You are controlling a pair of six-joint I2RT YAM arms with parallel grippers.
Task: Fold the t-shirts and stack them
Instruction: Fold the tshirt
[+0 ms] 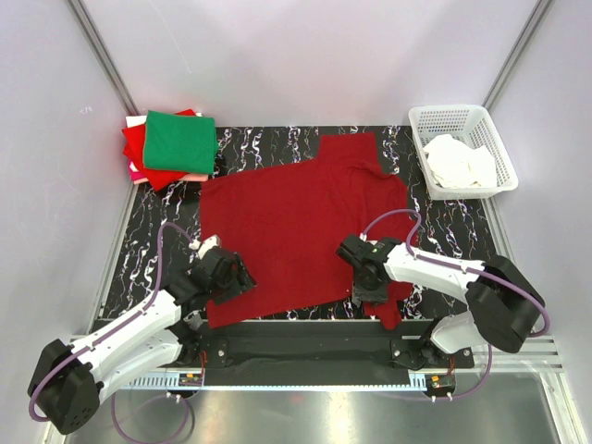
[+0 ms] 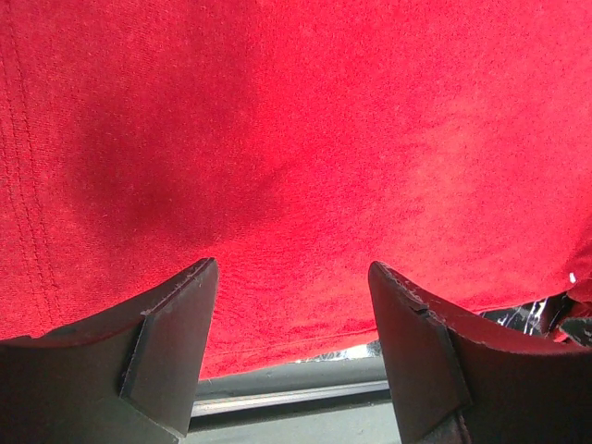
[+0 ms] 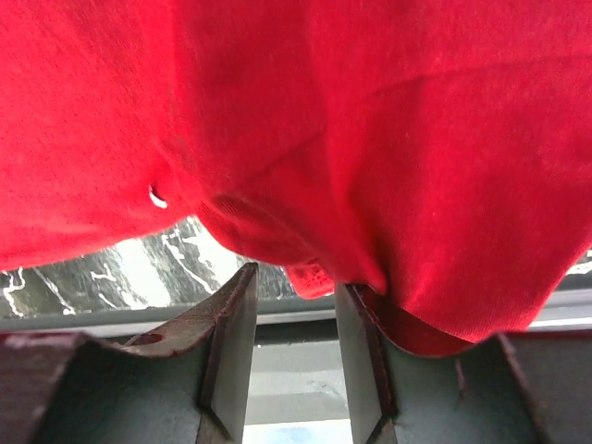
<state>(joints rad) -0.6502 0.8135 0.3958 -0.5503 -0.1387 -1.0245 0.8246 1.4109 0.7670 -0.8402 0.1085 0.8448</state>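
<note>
left gripper: my fingers spread wide over the near hem of the crimson t-shirt, holding nothing | right gripper: narrow gap, cloth bunched at tips, cannot tell if pinched | shirt spread flat ahead of both arms | judgement: pinch both near corners level, lift together | folded stack far left

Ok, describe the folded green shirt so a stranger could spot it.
Go to the far left corner of the black marbled table, where folded shirts are stacked. The green t-shirt lies on top, the only green among red and pink.
</note>
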